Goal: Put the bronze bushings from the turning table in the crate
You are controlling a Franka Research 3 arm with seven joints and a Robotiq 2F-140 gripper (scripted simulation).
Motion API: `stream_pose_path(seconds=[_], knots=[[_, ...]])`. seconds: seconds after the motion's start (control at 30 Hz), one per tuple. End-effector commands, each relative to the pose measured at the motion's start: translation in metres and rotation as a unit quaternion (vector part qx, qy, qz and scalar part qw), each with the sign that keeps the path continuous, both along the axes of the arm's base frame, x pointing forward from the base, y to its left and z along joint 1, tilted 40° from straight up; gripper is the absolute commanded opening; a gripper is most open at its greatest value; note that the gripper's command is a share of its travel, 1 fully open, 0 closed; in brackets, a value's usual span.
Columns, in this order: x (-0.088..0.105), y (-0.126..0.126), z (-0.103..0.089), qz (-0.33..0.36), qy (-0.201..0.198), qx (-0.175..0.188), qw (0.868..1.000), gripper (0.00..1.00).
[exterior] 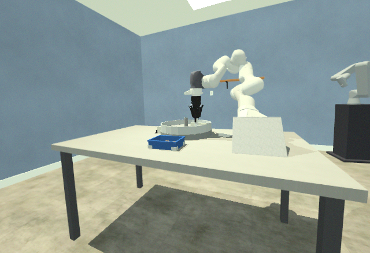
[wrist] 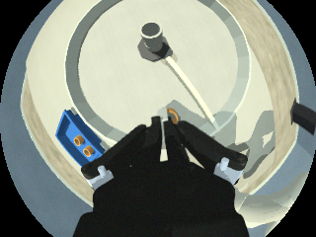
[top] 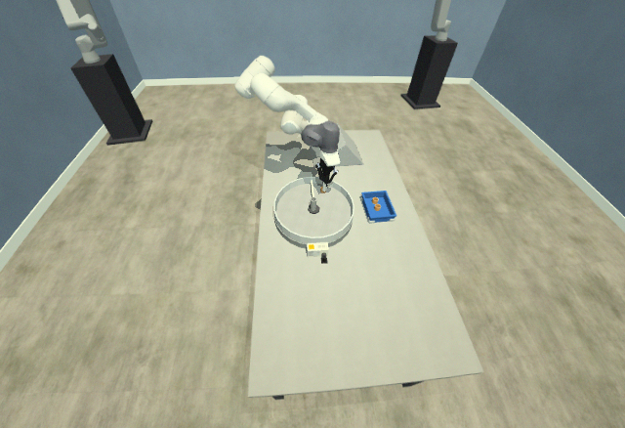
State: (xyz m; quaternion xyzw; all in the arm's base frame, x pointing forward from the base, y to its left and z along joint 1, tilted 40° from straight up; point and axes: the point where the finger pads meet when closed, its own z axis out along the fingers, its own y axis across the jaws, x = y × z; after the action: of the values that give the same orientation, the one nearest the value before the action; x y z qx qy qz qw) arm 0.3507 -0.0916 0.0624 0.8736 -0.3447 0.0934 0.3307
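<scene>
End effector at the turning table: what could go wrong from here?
- End effector is shut right by the bronze bushing; it could nudge it away.
- Pale bar lies close; a sideways move might clip it.
- Turning table's raised wall is near too; opening wide could bump it.
</scene>
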Motion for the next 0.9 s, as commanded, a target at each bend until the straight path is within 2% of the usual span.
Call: stream_pose_path(seconds=[0.0,0.57,0.87], knots=[[0.002,0.004,-0.006,-0.005,0.000,0.003,1.000,0.00],[0.009,0.010,-0.011,-0.005,-0.001,0.003,1.000,0.00],[0.026,0.019,-0.021,-0.005,0.000,0.003,1.000,0.00]])
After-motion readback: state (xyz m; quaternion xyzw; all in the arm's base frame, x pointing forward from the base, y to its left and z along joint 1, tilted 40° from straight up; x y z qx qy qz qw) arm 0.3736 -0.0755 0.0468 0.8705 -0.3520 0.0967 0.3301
